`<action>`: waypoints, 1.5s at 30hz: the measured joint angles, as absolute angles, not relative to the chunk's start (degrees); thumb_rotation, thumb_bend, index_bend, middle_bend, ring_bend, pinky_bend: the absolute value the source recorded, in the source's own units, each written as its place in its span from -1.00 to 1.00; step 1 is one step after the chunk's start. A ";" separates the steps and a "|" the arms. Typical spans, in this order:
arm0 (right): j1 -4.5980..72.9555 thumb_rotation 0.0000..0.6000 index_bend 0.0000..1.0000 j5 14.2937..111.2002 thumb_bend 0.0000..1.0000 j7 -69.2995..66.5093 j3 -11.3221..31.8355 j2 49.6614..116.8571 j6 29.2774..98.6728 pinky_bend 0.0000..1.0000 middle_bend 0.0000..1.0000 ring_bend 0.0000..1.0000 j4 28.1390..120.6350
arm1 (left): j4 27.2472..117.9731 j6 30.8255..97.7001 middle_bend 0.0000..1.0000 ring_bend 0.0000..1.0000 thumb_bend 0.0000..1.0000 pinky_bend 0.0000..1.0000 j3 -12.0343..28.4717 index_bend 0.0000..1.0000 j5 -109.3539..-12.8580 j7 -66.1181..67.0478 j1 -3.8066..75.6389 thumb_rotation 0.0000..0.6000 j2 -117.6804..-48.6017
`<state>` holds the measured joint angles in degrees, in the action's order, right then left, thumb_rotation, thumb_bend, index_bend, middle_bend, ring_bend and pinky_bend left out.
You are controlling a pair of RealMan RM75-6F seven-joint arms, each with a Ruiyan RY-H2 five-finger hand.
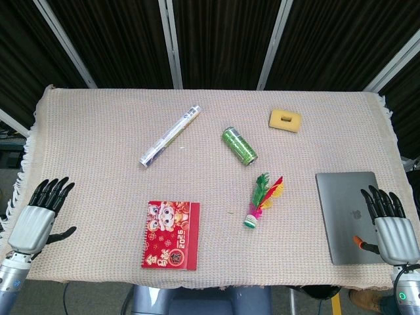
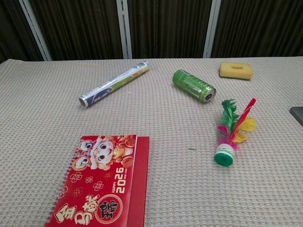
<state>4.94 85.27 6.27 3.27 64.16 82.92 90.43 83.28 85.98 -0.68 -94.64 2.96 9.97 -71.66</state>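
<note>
My left hand [image 1: 39,220] hovers over the table's left front edge, fingers spread, holding nothing. My right hand [image 1: 392,226] is at the right front, fingers apart, over the near right part of a closed grey laptop [image 1: 344,213]; whether it touches the lid I cannot tell. Neither hand shows in the chest view. A red 2026 calendar [image 1: 170,235] [image 2: 102,187] lies at the front centre-left. A feathered shuttlecock [image 1: 262,197] [image 2: 230,130] lies right of it.
A green can [image 1: 239,146] [image 2: 193,85] lies on its side mid-table. A silver foil roll [image 1: 170,136] [image 2: 114,83] lies diagonally at the back left. A yellow sponge [image 1: 285,120] [image 2: 236,70] sits at the back right. A woven beige cloth [image 1: 98,164] covers the table.
</note>
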 measured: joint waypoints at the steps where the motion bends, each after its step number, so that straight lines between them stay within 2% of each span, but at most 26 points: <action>1: 5.04 1.00 -1.00 85.10 -1.00 6.02 3.30 64.08 82.66 -1.00 -1.00 -1.00 90.42 | 83.33 85.91 -1.00 -1.00 -0.99 -1.00 -0.67 -1.00 -94.58 3.00 9.98 1.00 -71.66; 7: 5.21 1.00 -0.96 85.59 -0.98 5.55 3.24 64.03 82.64 -1.00 -1.00 -1.00 90.37 | 83.28 85.18 -1.00 -1.00 -0.99 -1.00 -0.71 -1.00 -94.23 3.46 10.12 1.00 -71.86; 9: 5.26 1.00 -0.85 86.28 -0.92 5.35 3.07 64.21 82.81 -1.00 -1.00 -1.00 90.18 | 83.23 85.02 -1.00 -1.00 -0.99 -1.00 -0.66 -1.00 -94.11 3.42 10.22 1.00 -71.92; 14: 6.62 1.00 -0.41 89.83 -0.78 3.97 2.53 65.59 82.52 -1.00 -1.00 -1.00 89.19 | 83.44 85.05 -1.00 -1.00 -0.99 -1.00 -0.18 -1.00 -93.68 2.91 10.37 1.00 -71.77; 20: 10.80 1.00 -0.18 96.82 -0.72 6.53 1.81 69.63 80.78 -1.00 -1.00 -1.00 87.01 | 83.43 83.79 -1.00 -1.00 -0.99 -1.00 0.15 -1.00 -92.80 3.00 10.88 1.00 -72.01; 27: 17.38 1.00 -0.17 98.80 -0.72 8.95 2.99 73.79 74.77 -1.00 -1.00 -1.00 84.60 | 82.88 82.14 -1.00 -1.00 -0.99 -1.00 0.69 -1.00 -91.10 4.88 11.48 1.00 -73.23; 37: 25.73 1.00 -0.17 93.38 -0.71 11.20 6.35 78.33 63.31 -1.00 -1.00 -1.00 81.61 | 81.31 79.47 -1.00 -1.00 -0.99 -1.00 1.97 -1.00 -87.82 5.72 12.48 1.00 -74.69; 45: 30.60 1.00 -0.19 90.20 -0.71 11.73 7.99 81.75 58.21 -1.00 -1.00 -1.00 77.49 | 81.14 77.51 -1.00 -1.00 -0.99 -1.00 2.55 -1.00 -85.52 7.31 13.13 1.00 -75.26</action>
